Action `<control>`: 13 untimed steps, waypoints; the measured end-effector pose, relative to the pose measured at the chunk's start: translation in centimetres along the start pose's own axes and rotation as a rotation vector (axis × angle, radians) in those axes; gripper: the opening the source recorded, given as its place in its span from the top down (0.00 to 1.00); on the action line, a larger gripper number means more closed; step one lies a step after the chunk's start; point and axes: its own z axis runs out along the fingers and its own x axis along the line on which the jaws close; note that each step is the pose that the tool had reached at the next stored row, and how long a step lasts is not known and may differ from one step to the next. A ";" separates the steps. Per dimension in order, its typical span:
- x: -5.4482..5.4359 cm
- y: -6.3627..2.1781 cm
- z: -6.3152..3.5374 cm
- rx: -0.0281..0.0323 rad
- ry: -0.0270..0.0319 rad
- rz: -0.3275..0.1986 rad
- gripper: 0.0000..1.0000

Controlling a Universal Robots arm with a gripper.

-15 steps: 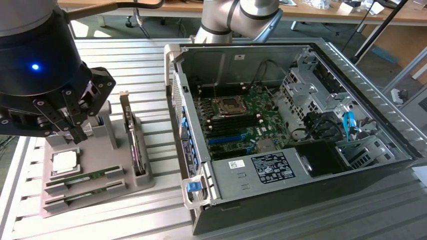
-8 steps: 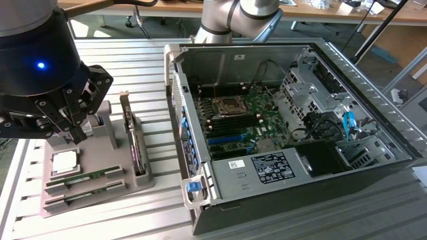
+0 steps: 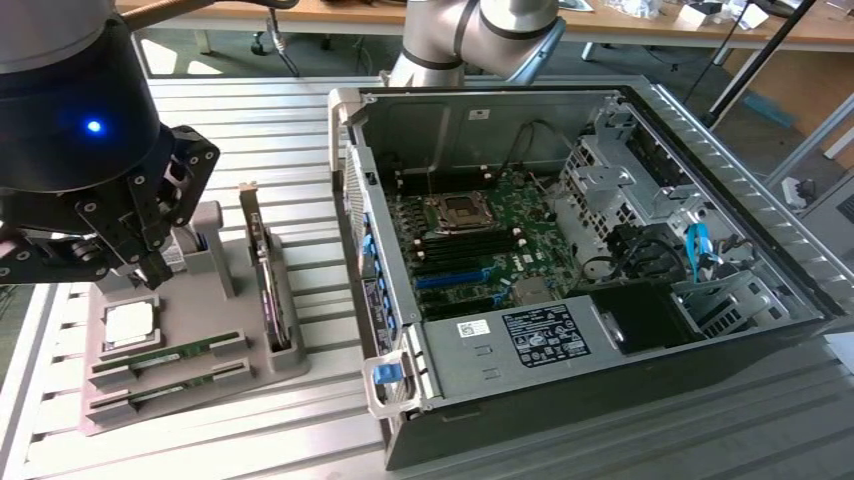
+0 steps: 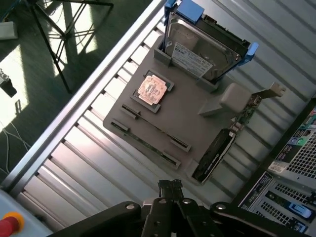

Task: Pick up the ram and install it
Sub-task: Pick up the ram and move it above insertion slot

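Two ram sticks lie on edge in the slots of a grey holder tray [image 3: 287,365]: one ram stick [image 3: 174,354] [image 4: 154,129] and a second ram stick [image 3: 171,384] [image 4: 143,144] beside it. Both are thin green boards. My black gripper [image 3: 151,274] [image 4: 170,186] hangs above the tray, on the side where the ram is. Its fingertips are pressed together with nothing between them. It is well apart from both sticks.
An upright expansion card [image 3: 267,285] [image 4: 219,148] and a hard drive [image 4: 205,47] also stand in the tray. On the exterior view's right lies the open computer case [image 3: 387,400], its motherboard [image 3: 514,215] showing long memory slots [image 3: 467,246]. The table is ribbed metal.
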 end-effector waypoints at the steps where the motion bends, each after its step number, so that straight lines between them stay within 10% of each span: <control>1: 0.0 0.00 0.00 -0.0004 0.0008 -0.016 0.89; 13: 0.0 -0.02 0.00 -0.0042 0.0077 -0.171 0.89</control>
